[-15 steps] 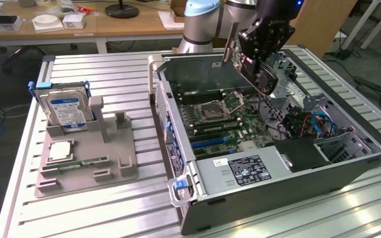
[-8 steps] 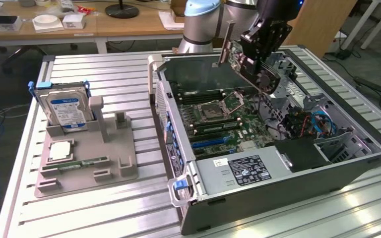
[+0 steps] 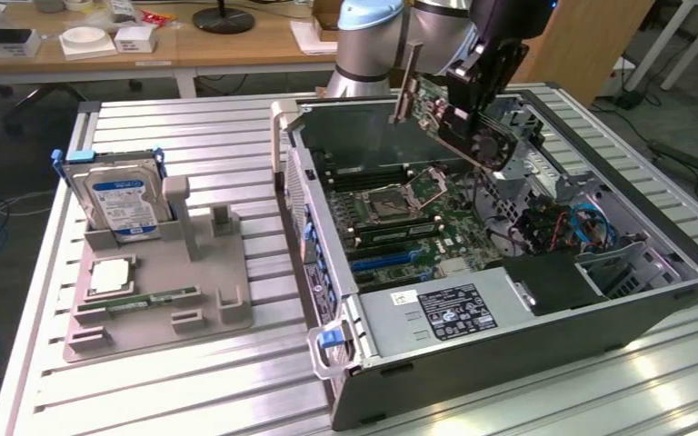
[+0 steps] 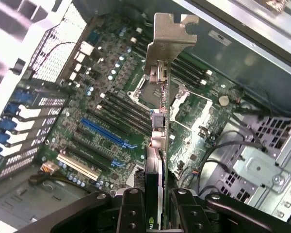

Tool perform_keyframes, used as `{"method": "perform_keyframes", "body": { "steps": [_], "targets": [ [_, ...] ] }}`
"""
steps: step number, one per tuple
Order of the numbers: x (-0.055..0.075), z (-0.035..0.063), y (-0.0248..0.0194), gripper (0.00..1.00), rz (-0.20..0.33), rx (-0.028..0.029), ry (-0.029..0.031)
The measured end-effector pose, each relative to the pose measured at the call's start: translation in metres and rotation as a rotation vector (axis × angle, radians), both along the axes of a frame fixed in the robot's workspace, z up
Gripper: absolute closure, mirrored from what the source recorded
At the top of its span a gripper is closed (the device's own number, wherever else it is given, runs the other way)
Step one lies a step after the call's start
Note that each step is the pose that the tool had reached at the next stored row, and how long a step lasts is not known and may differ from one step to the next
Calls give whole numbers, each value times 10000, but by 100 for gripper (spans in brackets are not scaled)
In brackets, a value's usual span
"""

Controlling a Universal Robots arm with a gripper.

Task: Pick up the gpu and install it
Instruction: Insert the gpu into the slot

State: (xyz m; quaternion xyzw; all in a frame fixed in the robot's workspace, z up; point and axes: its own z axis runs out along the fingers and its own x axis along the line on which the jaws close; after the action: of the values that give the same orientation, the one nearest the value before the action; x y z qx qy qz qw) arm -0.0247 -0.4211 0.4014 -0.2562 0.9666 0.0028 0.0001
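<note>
Claw of mine (image 4: pixel 153 196) clamps the gpu (image 4: pixel 157 121) edge-on, tilted above the open computer case (image 3: pixel 507 372), clear of its walls; motherboard (image 4: pixel 111 111) lies open below; power supply label (image 3: pixel 453 309) unreadable

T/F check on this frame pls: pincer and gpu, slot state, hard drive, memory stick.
1. The pincer holds the gpu above the open case. True.
2. The gpu is seated in a slot. False: it hangs above the motherboard, clear of the blue slot.
3. The hard drive lies flat inside the case. False: it stands upright in the gray holder outside it.
4. A green memory stick lies flat on the gray holder. True.
</note>
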Motion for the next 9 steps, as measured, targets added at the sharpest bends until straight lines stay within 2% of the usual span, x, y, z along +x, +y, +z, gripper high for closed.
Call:
{"method": "perform_keyframes", "body": {
  "steps": [9],
  "targets": [
    [-6,-2,-1,73,831,12,13]
  ]
}}
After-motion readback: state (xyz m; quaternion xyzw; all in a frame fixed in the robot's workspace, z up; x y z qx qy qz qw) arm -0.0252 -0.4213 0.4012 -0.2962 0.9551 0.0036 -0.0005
